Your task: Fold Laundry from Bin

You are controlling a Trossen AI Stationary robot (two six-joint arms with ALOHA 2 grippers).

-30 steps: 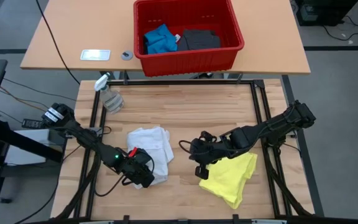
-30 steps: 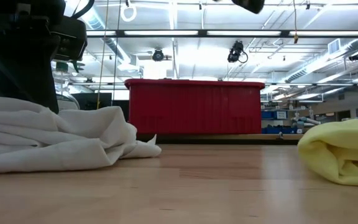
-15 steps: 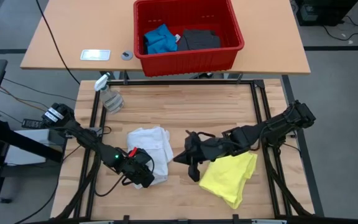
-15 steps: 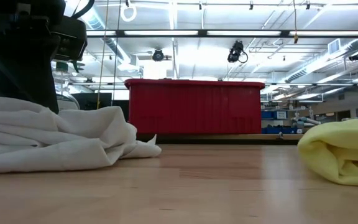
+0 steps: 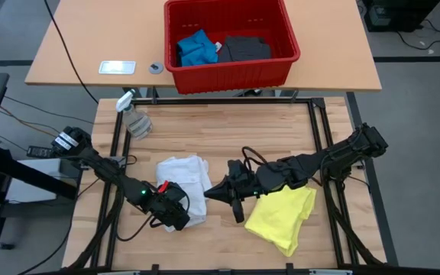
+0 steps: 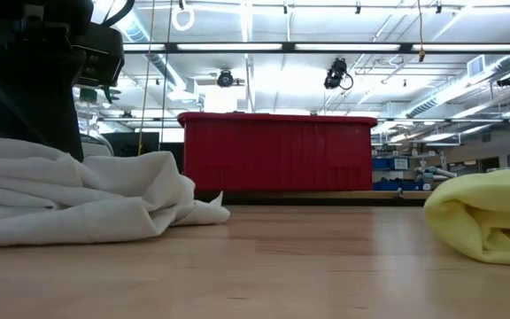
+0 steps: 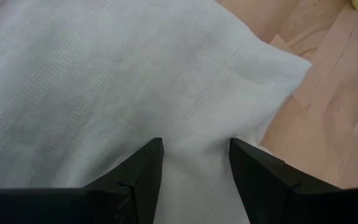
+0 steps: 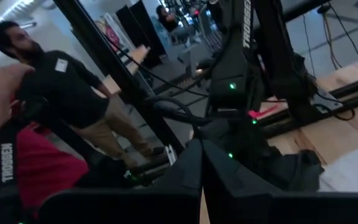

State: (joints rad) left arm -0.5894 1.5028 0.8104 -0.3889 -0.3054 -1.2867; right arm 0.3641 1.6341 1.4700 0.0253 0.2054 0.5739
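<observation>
The left gripper (image 5: pixel 176 216) is resting parted over the white shirt (image 5: pixel 186 177), gripping nothing. The right gripper (image 5: pixel 214 194), pinched empty, is hovering at three o'clock of it, beside the yellow T-shirt (image 5: pixel 285 218). Folding the white one looks next, needing an edge pinched; the bin (image 5: pixel 231 76) sits at twelve.

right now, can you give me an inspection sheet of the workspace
surface: pale wooden work table, tan table behind it.
job's things: crumpled white shirt and bright yellow T-shirt on the wood; red plastic bin holds a blue piece and a dark grey piece.
clutter: clear spray bottle, white card, small round disc.
grippers: left gripper open, on the white shirt; right gripper shut, empty, between the shirts.
cables: black cable across the tan table.
surroundings: people beyond the table.
</observation>
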